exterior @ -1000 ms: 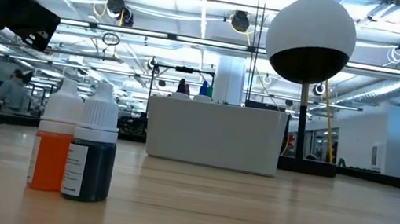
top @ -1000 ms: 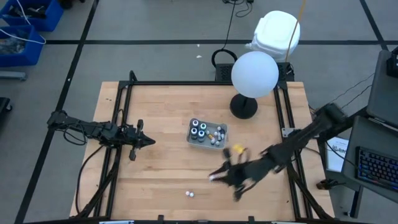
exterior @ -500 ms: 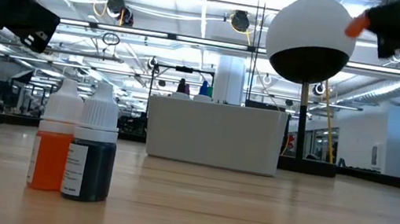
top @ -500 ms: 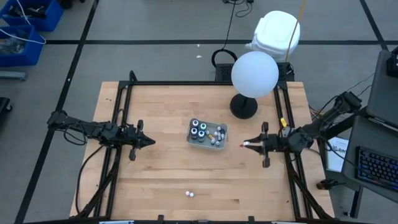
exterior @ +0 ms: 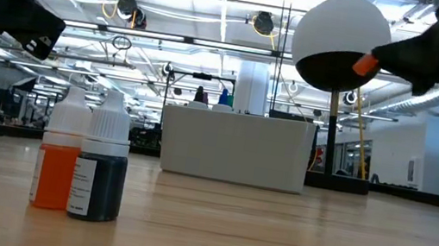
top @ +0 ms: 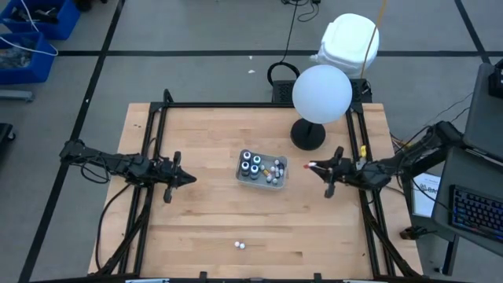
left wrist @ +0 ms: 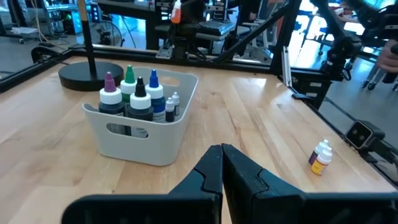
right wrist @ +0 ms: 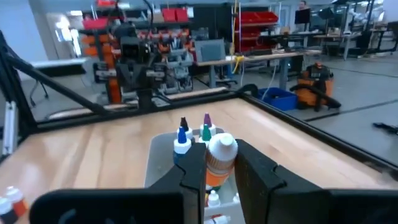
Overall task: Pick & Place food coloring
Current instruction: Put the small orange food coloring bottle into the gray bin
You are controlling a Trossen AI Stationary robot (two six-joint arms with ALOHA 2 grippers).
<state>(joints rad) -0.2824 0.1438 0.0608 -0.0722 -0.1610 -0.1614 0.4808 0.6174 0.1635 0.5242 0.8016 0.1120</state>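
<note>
My right tool (right wrist: 219, 171), clamped on an orange food coloring bottle (right wrist: 220, 155), hovers beside the grey bin (top: 262, 179) holding most bottles; two bottles (top: 239, 245) remain on the desk (top: 204, 220); left tool (top: 187, 179) together, idle.

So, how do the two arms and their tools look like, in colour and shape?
Both arms are dark and slender, jointed, with thin cables along them. The left tool narrows to a point; its black fingers are flat, angular wedges. The right tool has the same black, blocky fingers.
</note>
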